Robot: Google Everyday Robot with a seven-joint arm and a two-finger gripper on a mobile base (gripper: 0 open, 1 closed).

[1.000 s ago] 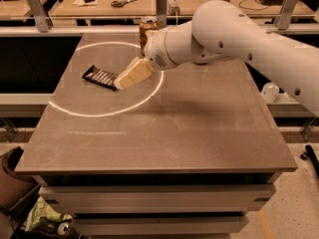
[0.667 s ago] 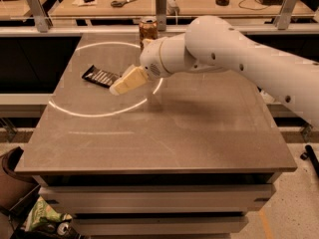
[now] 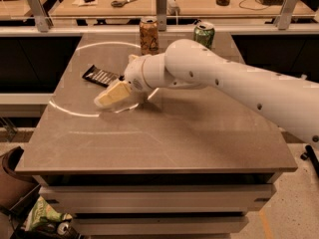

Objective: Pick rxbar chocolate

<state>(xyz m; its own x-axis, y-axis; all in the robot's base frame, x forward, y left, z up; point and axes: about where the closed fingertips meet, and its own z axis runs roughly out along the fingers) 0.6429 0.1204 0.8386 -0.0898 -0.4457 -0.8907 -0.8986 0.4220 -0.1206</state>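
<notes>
Gripper [image 3: 103, 100] has travelled left and toward the near edge of the worktop [image 3: 199, 148] since the earlier frames, and sits lower in view. It was beside the right end of the rxbar chocolate [image 3: 99, 75]; its tip is now on the near side of the bar, pointing down and left.

Bar: unmoved. It lies flat in its black wrapper on the left half of the worktop, inside the pale ring [image 3: 67, 111] marked there. Its right end is close to the gripper's wrist. Bar and gripper meet in view, with no clear gap between them.

Gripper state: open. It holds nothing that I can see. It hangs low over the worktop, and I cannot tell whether it touches.

Arm [image 3: 224, 81] reaches in from the right across the middle of the worktop. The brown can [image 3: 148, 35] and green can [image 3: 204, 34] stand upright at the far edge, well apart from the bar and out of the arm's way.

Judgement: pick not yet made. The shift carried the tip past the bar instead of over it. The next move likely calls for coming back over the bar and squaring up to its narrow width. The wrapper is flat and glossy, so a shallow grasp may slip.
</notes>
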